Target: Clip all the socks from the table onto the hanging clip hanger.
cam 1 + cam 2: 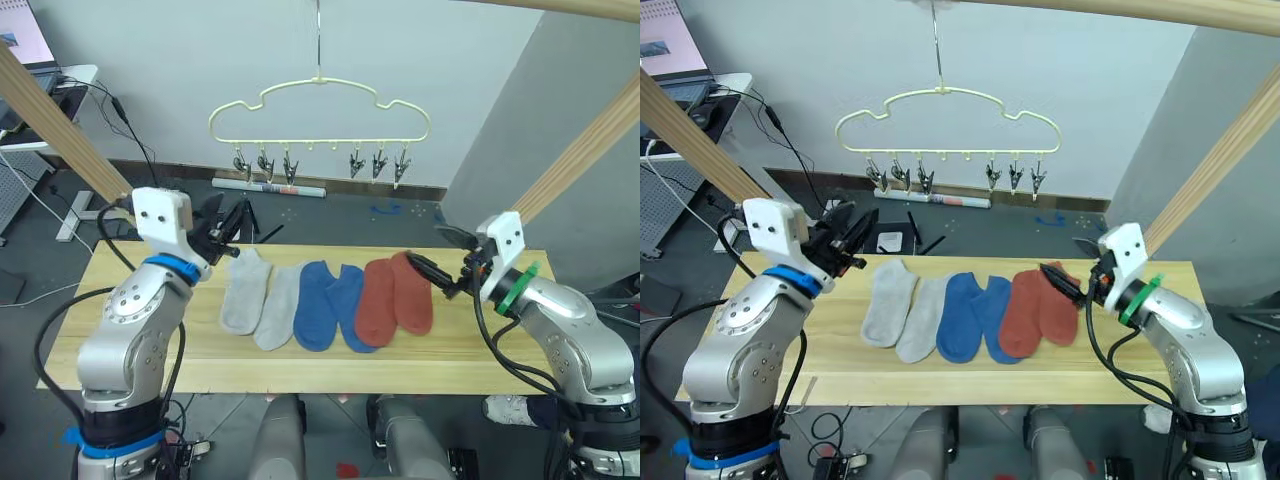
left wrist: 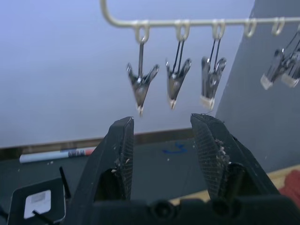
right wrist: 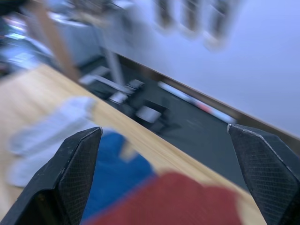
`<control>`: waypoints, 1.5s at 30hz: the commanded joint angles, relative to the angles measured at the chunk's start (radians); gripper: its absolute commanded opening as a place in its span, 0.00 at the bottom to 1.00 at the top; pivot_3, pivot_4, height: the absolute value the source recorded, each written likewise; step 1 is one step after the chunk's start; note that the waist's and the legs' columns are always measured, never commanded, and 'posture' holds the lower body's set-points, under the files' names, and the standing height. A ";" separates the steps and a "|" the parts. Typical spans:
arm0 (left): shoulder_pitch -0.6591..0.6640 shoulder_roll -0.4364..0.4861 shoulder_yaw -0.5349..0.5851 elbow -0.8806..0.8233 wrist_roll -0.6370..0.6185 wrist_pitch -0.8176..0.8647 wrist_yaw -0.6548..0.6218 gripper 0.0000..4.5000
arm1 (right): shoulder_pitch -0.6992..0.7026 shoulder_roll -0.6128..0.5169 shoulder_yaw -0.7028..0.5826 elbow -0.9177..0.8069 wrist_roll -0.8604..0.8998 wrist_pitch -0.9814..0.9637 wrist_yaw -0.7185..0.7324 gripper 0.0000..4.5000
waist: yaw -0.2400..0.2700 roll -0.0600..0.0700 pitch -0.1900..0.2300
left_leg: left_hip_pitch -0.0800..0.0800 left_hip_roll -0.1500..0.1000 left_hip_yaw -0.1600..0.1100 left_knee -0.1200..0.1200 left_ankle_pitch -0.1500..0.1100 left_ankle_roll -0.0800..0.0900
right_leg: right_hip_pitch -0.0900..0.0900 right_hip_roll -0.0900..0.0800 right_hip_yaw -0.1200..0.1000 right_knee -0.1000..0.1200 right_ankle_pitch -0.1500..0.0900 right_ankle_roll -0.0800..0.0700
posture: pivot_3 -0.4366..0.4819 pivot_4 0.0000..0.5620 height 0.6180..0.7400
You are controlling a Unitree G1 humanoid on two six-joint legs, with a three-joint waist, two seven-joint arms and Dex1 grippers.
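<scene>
Six socks lie in a row on the wooden table [image 1: 120,300]: two light grey socks [image 1: 245,290], two blue socks [image 1: 325,305] and two rust red socks [image 1: 395,298]. The pale yellow clip hanger [image 1: 320,105] hangs behind the table, and its metal clips [image 2: 140,86] are empty. My left gripper [image 1: 228,228] is open above the table's far left edge, beside the grey socks. My right gripper [image 1: 440,255] is open just right of the red socks, holding nothing. In the right wrist view the fingers [image 3: 77,173] stand wide apart over the red socks [image 3: 187,201].
Thick wooden poles [image 1: 60,125] slant up on both sides of the table. A desk with a screen [image 1: 30,60] and cables stands at the far left. A small device [image 2: 40,201] and a tube [image 1: 270,185] lie on the dark floor behind.
</scene>
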 commanded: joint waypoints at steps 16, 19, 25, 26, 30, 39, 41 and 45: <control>-0.172 -0.042 -0.025 0.244 0.076 -0.181 -0.061 0.46 | -0.229 0.078 0.079 -0.058 0.139 0.066 -0.015 1.00 | 0.000 -0.003 0.020 | -0.001 0.000 -0.002 0.000 0.000 0.000 | 0.000 -0.001 -0.003 0.000 0.000 0.000 | 0.65 0.60 1.00; -0.194 -0.044 -0.035 0.287 0.096 -0.217 -0.073 0.46 | -0.236 0.083 0.077 -0.060 0.148 0.073 -0.018 1.00 | 0.000 -0.003 0.020 | -0.001 0.000 -0.002 0.000 0.000 0.000 | 0.000 -0.001 -0.003 0.001 0.000 0.000 | 0.65 0.60 1.00; -0.252 -0.048 -0.057 0.384 0.131 -0.293 -0.110 0.46 | -0.251 0.097 0.064 -0.065 0.189 0.102 -0.045 1.00 | 0.000 -0.003 0.020 | -0.001 0.000 -0.002 0.000 0.000 0.000 | 0.000 -0.001 -0.003 0.000 0.000 0.000 | 0.64 0.59 1.00; -0.259 -0.050 -0.059 0.396 0.136 -0.302 -0.115 0.46 | -0.255 0.098 0.060 -0.064 0.195 0.107 -0.050 1.00 | 0.000 -0.003 0.020 | -0.001 0.000 -0.002 0.000 0.000 0.000 | 0.000 -0.001 -0.003 0.000 0.000 0.000 | 0.64 0.59 1.00; -0.290 -0.051 -0.061 0.440 0.150 -0.331 -0.130 0.46 | -0.275 0.101 0.046 -0.064 0.227 0.128 -0.073 1.00 | -0.001 -0.003 0.020 | -0.002 0.000 -0.002 0.000 0.000 0.000 | -0.001 -0.001 -0.003 0.001 0.000 0.000 | 0.63 0.59 1.00; -0.327 -0.055 -0.059 0.482 0.178 -0.369 -0.129 0.46 | -0.279 0.090 0.035 -0.075 0.261 0.144 -0.094 1.00 | -0.001 -0.003 0.021 | -0.002 0.000 -0.002 0.000 0.000 0.000 | -0.001 -0.001 -0.003 0.000 0.000 0.000 | 0.62 0.58 1.00; -0.326 -0.053 -0.059 0.484 0.184 -0.372 -0.127 0.46 | -0.280 0.089 0.034 -0.074 0.265 0.144 -0.096 1.00 | -0.001 -0.003 0.020 | -0.002 0.000 -0.002 0.000 0.000 0.000 | -0.001 -0.001 -0.003 0.000 0.000 0.000 | 0.62 0.58 1.00; -0.326 -0.053 -0.060 0.482 0.191 -0.373 -0.129 0.46 | -0.282 0.090 0.031 -0.068 0.270 0.143 -0.103 1.00 | -0.001 -0.003 0.021 | -0.002 0.000 -0.002 0.000 0.000 0.000 | -0.001 -0.001 -0.003 0.000 0.000 0.000 | 0.63 0.58 1.00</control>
